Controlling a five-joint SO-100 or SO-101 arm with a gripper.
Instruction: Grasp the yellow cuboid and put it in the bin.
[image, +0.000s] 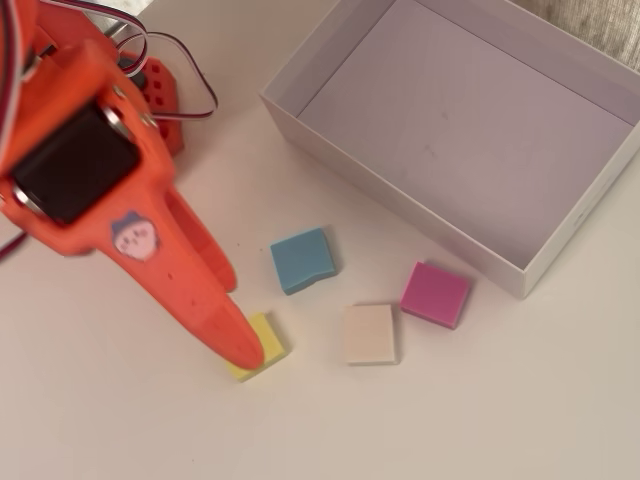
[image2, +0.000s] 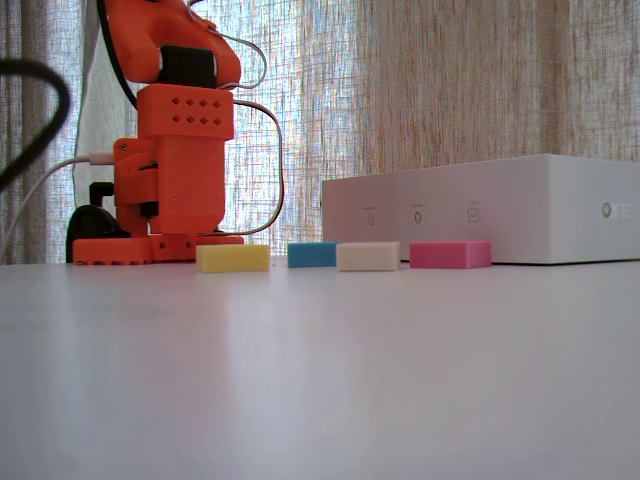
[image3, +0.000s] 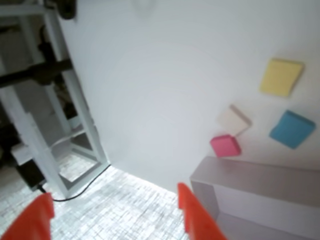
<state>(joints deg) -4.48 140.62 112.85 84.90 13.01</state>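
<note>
The yellow cuboid (image: 270, 343) lies flat on the white table, left of the other blocks; it also shows in the fixed view (image2: 232, 258) and at the far right of the wrist view (image3: 281, 76). The bin (image: 380, 165) is the big white box at the upper right, seen side-on in the fixed view (image2: 480, 215). My orange gripper (image: 235, 320) is held high; in the overhead view its tip overlaps the cuboid's left part. In the wrist view the gripper (image3: 114, 210) has its fingertips (image3: 192, 210) wide apart with nothing between them.
A blue block (image: 302, 260), a cream block (image: 369, 334) and a pink block (image: 436, 295) lie between the cuboid and the bin. The arm's base (image2: 175, 170) with its cables stands at the back left. A white frame (image3: 60, 115) stands beyond the table edge.
</note>
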